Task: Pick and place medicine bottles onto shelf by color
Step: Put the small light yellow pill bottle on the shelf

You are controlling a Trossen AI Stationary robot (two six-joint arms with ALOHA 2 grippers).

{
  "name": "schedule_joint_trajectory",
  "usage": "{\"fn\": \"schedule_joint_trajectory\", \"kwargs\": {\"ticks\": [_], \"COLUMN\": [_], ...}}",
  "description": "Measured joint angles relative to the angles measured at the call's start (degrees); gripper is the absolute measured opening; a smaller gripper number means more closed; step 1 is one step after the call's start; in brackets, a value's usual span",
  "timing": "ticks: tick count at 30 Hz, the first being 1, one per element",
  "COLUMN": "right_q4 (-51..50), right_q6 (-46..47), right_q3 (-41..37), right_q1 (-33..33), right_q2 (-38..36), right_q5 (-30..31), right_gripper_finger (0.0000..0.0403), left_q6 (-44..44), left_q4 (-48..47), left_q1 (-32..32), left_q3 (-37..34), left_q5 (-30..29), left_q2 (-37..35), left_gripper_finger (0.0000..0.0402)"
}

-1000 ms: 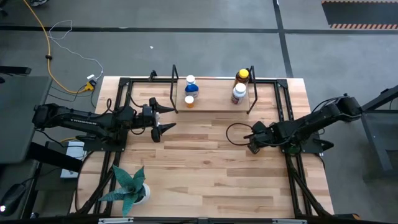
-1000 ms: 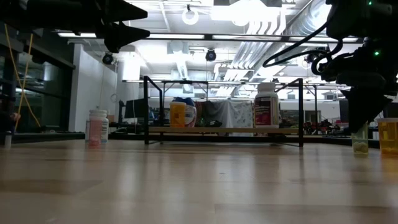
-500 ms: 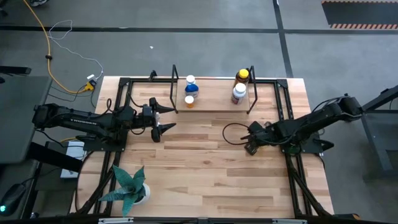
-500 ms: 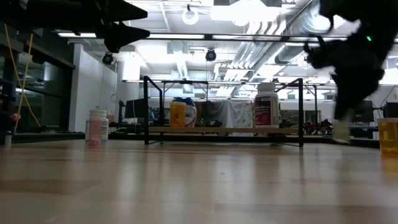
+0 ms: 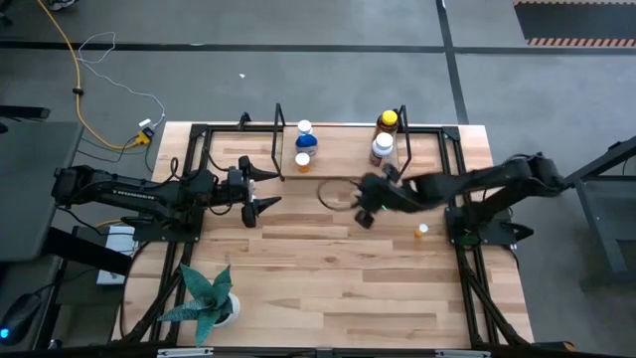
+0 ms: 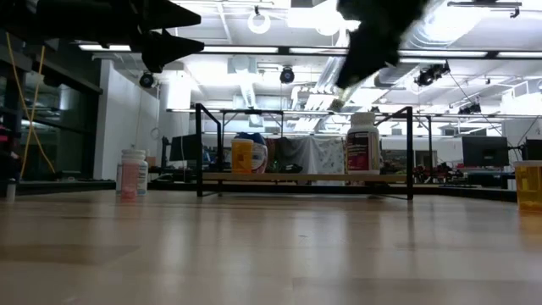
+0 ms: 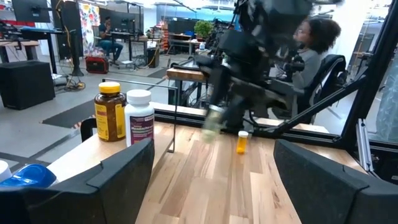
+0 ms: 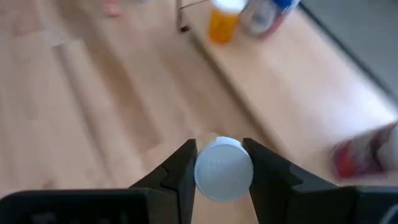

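The right pincer [image 8: 222, 171] is clamped on a white-capped bottle [image 8: 224, 170] above the table [image 5: 328, 268].

My right pincer [image 5: 364, 202] reaches far across toward the middle, raised, fingers [image 8: 182, 169] clamped on a white-capped vial [image 8: 222, 169]. My left pincer [image 5: 260, 189] waits at the left, fingers spread apart.

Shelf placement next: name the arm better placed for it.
Right. The right gripper already holds a white-capped bottle in front of the shelf; the left gripper waits open and empty.
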Motion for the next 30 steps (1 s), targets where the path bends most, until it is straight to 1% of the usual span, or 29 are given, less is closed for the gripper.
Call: {"fn": "schedule_joint_trajectory", "kwargs": {"ticks": [4,8,13,16,22,26,30], "right_q4": [-3.93,-7.9,-10.72,-11.28,-11.24,-11.16,-11.64], "right_q6": [-7.32,-12.33,-13.8,-13.19,-7.85,-4.08,-0.75], "right_q3": [9.31,16.98,23.8,25.66,26.11,26.11,26.13], "right_q1": [-6.54,-13.08,-21.3,-25.73,-32.96,-35.91,-37.22], "right_q2": [6.83,12.77,18.52,21.04,24.77,25.48,25.46], "right_q5": [-0.87,-1.82,-6.26,-7.61,-11.32,-12.55,-13.42], "right_gripper_finger": [0.011,0.011,0.011,0.011,0.011,0.011,0.011], "left_q6": [0.0,0.0,0.0,0.0,0.0,0.0,0.0], "left_q4": [-0.17,-0.17,-0.26,-0.38,-0.37,-0.37,-0.35], "left_q1": [0.0,0.0,0.0,-0.01,-0.01,-0.01,-0.02], "left_q3": [0.0,0.0,0.0,0.0,0.0,0.0,0.0], "left_q5": [0.02,0.02,0.02,0.02,0.0,0.0,0.0], "left_q2": [0.0,0.0,0.0,0.0,0.0,0.0,0.0], "left_gripper_finger": [0.0321,0.0321,0.0321,0.0321,0.0321,0.0321,0.0321]}}
